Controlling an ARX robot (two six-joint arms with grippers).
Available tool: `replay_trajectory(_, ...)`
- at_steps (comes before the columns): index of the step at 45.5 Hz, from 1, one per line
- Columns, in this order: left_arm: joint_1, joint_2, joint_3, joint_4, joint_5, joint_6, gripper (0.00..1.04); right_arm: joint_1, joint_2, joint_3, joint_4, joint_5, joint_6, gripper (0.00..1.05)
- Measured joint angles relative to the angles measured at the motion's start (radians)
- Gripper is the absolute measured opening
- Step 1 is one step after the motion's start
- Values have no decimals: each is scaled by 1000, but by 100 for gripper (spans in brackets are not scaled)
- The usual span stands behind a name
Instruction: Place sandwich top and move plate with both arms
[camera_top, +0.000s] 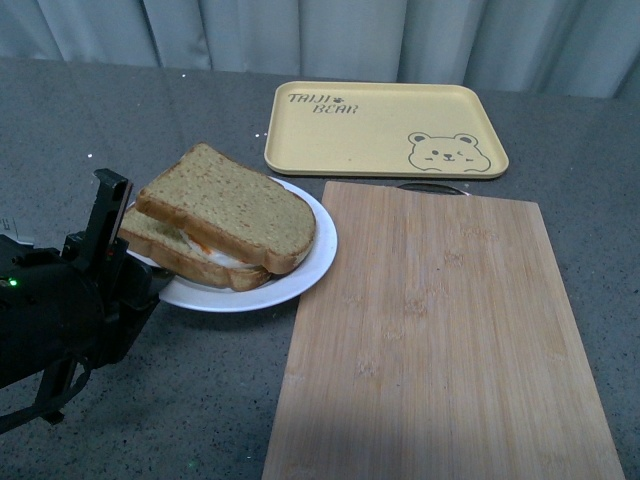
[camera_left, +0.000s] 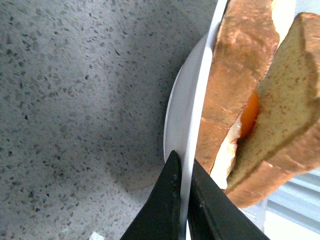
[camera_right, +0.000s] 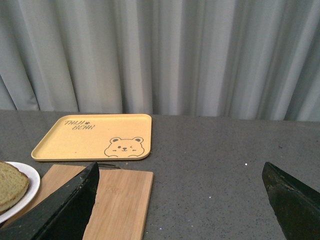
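The sandwich top (camera_top: 230, 205) lies on a lower slice (camera_top: 190, 262) with egg between them, all on the white plate (camera_top: 305, 270). My left gripper (camera_top: 122, 222) is shut on the plate's left rim. In the left wrist view its two black fingers pinch the thin white plate rim (camera_left: 192, 100) at the left gripper's tips (camera_left: 184, 167), with the sandwich top (camera_left: 295, 100) and orange yolk (camera_left: 250, 117) just beyond. My right gripper (camera_right: 180, 200) stands open above the table, holding nothing. From there the plate (camera_right: 30, 181) and sandwich top (camera_right: 10, 186) show at the edge.
A bamboo cutting board (camera_top: 440, 340) lies right of the plate, its left edge almost touching the plate's rim. A yellow bear tray (camera_top: 385, 130) sits behind it, near the curtain. The table is grey speckled stone. My right arm is outside the front view.
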Motion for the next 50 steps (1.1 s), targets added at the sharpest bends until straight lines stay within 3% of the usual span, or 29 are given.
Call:
replay_trajectory(7,0,0,-46,234,37,-41,4,0,0,0,0,0,0,95)
replay_trajectory(13,-6,-2,-4,260,34,-62,4,0,0,0,0,0,0,95)
replay_trajectory(21,-29,24,109,170,-16,-83,4,0,0,0,0,0,0,95)
replay_trajectory(39,-167,318,738,-186,-117,-165,4,0,0,0,0,0,0,95)
replay_trajectory(50,-200,470,1022,-328,-142,-191,4,0,0,0,0,0,0,95)
